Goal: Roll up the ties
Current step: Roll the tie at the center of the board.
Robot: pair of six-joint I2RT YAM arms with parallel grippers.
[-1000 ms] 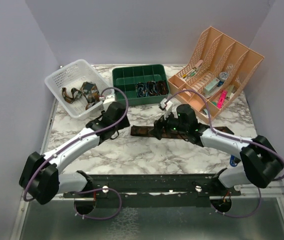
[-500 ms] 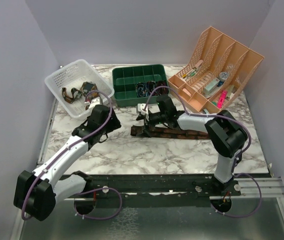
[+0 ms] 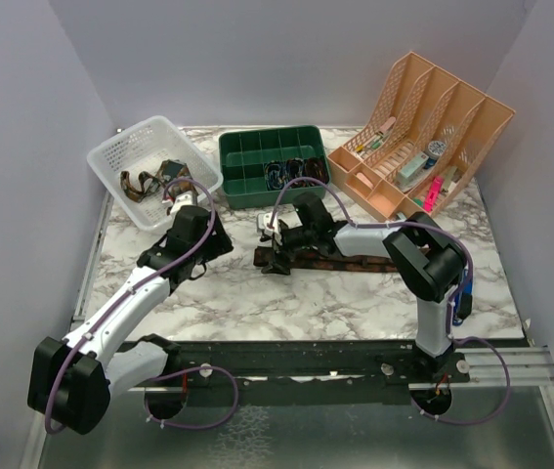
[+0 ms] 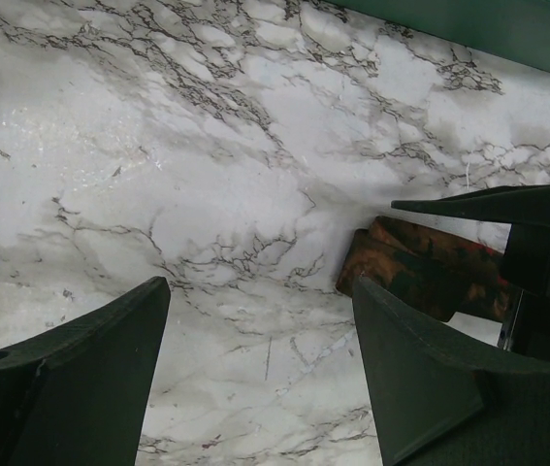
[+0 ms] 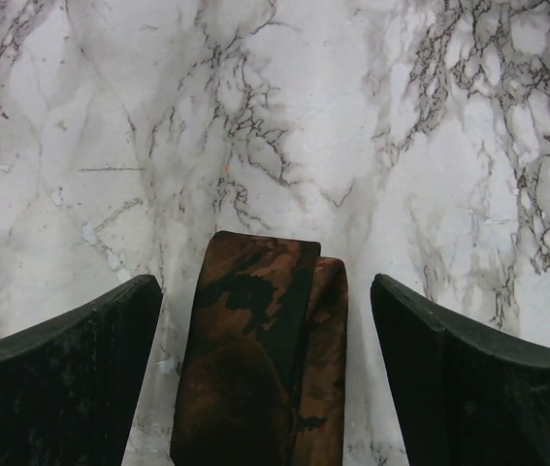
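Right claw (image 5: 265,286) has slid left to straddle the end of the brown tie (image 5: 255,388), released; left claw (image 4: 260,286) is released too. Limp fabric, I judge: pinch the folded tip

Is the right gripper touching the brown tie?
Apart. Right wrist view: bare table shows between the tie and each finger of the open right gripper.

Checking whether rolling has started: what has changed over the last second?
The right gripper slid left along the tie to its left end, its arm folding in; its jaws are open, straddling that end. The left gripper drew back slightly leftward, open over the table. Nothing was grasped. The tie's left end, white basket, green tray and file rack stayed put.
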